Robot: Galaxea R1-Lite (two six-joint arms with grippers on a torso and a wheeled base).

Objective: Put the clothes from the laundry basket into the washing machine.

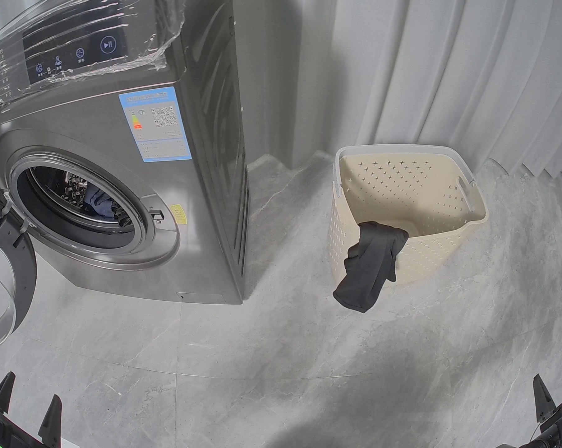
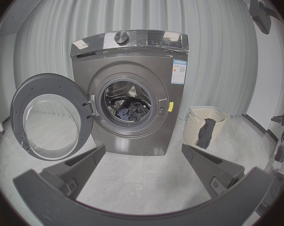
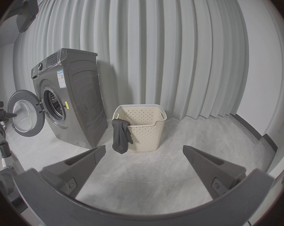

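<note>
A grey washing machine (image 1: pixel 169 175) stands at the left with its round door (image 1: pixel 4 269) swung open; dark and blue clothes (image 2: pixel 129 110) lie in the drum. A cream laundry basket (image 1: pixel 418 182) sits on the floor to the right, and a dark grey garment (image 1: pixel 368 266) hangs over its front rim. My left gripper (image 2: pixel 142 154) is open and well above the floor, facing the machine's drum. The right gripper (image 3: pixel 143 156) is open too, held well short of the basket (image 3: pixel 145 126) and the garment (image 3: pixel 120 135).
Pale curtains (image 1: pixel 455 63) hang behind the machine and basket. The grey marble-patterned floor (image 1: pixel 293 343) lies bare between the grippers and both objects. The open door (image 2: pixel 51 116) juts out at the machine's left side.
</note>
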